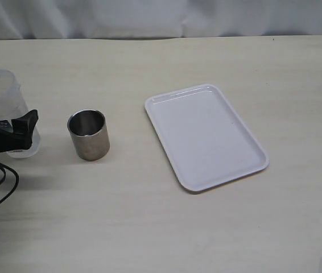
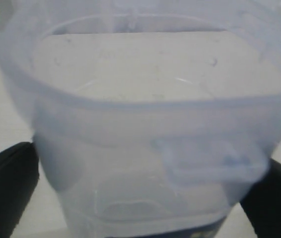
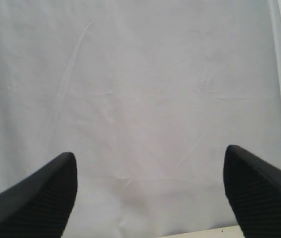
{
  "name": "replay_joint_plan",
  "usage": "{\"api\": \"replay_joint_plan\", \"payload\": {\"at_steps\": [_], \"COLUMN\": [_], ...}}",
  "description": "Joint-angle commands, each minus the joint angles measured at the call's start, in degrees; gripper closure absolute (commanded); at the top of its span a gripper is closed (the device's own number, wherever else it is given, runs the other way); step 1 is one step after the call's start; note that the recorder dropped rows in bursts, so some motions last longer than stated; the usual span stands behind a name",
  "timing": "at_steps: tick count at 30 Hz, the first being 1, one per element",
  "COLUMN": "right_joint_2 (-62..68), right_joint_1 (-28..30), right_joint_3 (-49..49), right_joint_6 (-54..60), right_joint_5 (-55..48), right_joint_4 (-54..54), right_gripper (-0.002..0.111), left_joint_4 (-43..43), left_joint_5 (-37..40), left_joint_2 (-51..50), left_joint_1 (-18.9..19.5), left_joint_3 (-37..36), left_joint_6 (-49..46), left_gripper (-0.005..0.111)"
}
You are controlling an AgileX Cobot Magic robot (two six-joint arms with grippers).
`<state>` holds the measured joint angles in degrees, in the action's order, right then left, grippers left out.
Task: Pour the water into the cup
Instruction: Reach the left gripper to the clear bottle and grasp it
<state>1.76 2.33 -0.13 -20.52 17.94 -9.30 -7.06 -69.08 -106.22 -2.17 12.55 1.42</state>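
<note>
Steel cup (image 1: 88,135) stands upright on the table (image 1: 149,227), at 9 o'clock from the white tray (image 1: 206,136) and apart from it. At 9 o'clock from the cup, near it, stands the clear container (image 1: 1,94) with the water (image 2: 145,89) inside. The left gripper (image 2: 140,193) is around the container: its black fingers (image 2: 6,188) are wide apart, one at each side, just beside the walls. The right gripper (image 3: 150,193) faces a white cloth (image 3: 140,74); its fingers (image 3: 36,203) are apart too.
</note>
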Motion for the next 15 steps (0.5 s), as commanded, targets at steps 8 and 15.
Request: {"api": "replay_joint_plan", "payload": {"at_steps": [8, 15], "right_joint_2": [9.22, 18.77], "right_joint_1": [0.14, 0.14], "right_joint_3": [0.13, 0.13], "right_joint_6": [-17.85, -17.85], "right_joint_5": [13.72, 22.73], "right_joint_4": [-25.17, -29.58], "right_gripper": [0.032, 0.032], "left_joint_4": [0.66, 0.8], "left_joint_5": [-0.89, -0.89], "left_joint_2": [-0.28, -0.28], "left_joint_1": [-0.5, -0.5], "left_joint_3": [0.26, 0.87], "left_joint_6": [0.43, 1.28], "left_gripper": [0.002, 0.002]}}
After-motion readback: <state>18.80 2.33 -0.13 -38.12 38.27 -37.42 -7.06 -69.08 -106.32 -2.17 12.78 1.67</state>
